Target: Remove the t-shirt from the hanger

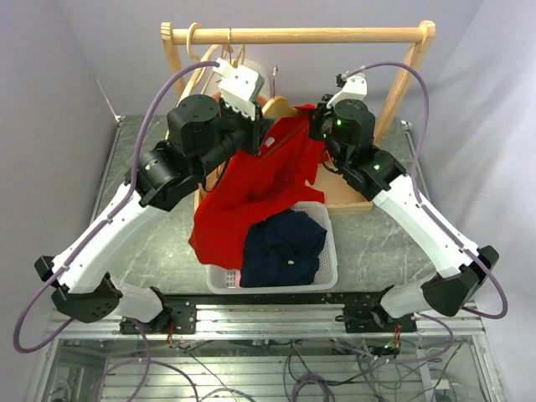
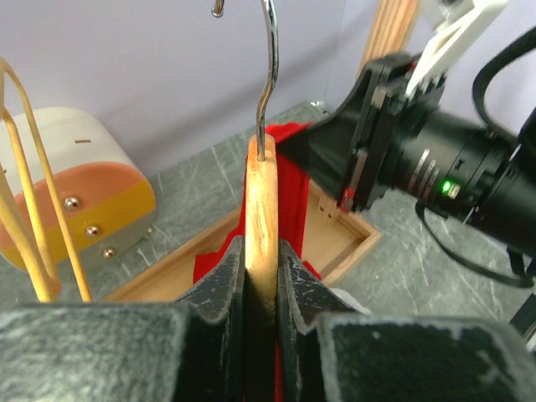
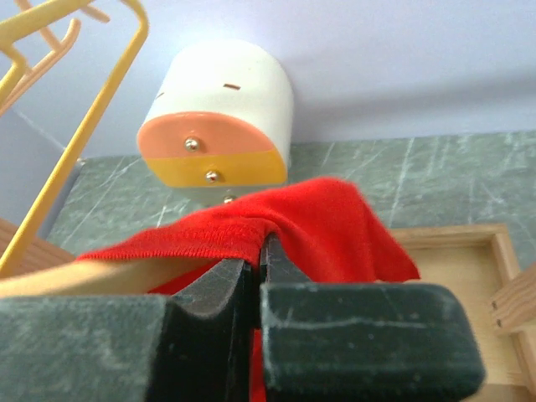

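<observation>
A red t-shirt [image 1: 251, 188] hangs from a wooden hanger [image 1: 279, 106] with a metal hook [image 2: 268, 75], held off the rail in front of the rack. My left gripper [image 1: 261, 126] is shut on the hanger's wooden bar [image 2: 260, 226]. My right gripper [image 1: 316, 126] is shut on the red t-shirt's collar edge [image 3: 276, 222], just right of the hanger. The shirt's lower part drapes over the white basket [image 1: 327, 276]. The hanger's wood [image 3: 92, 280] shows under the cloth in the right wrist view.
A wooden clothes rack [image 1: 301, 35] stands at the back with yellow hangers [image 1: 205, 63] on its rail and a wooden base tray [image 2: 335, 243]. A navy garment [image 1: 283, 247] lies in the basket. A white, orange and yellow cylinder [image 3: 218, 126] stands behind.
</observation>
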You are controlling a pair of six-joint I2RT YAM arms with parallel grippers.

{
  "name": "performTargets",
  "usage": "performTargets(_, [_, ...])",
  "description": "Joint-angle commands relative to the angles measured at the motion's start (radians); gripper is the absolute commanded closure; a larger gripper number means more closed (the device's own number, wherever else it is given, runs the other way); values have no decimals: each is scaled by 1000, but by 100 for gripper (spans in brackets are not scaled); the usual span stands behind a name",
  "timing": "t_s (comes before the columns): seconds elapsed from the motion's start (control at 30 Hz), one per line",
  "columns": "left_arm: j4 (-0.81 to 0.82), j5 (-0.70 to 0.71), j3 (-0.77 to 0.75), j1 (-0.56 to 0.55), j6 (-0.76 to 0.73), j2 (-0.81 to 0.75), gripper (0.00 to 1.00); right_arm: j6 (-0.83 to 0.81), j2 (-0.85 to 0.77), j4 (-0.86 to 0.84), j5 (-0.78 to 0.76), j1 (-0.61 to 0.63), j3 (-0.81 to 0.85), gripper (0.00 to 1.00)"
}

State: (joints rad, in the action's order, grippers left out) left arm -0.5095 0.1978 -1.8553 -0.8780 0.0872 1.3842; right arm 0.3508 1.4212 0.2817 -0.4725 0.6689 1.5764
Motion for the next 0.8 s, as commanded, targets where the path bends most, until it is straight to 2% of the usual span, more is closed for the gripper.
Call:
performTargets(0.0, [-8, -31, 46, 1, 3, -74, 93, -51, -49, -8, -155, -1, 40, 100])
performTargets(0.2, [-89, -198, 82, 1, -45, -153, 93, -89, -12, 99, -368, -45, 146, 100])
performTargets(0.4, [-200, -319, 44, 1, -53, -226, 93, -4, 6, 214, -319, -215, 174, 100])
performTargets(0.53, [-214, -332, 38, 2, -52, -278, 93, 17, 13, 255, -305, -246, 152, 100])
performTargets(0.77, [-120, -229, 107, 1, -45, -379, 93, 87, -18, 293, -234, -250, 25, 100])
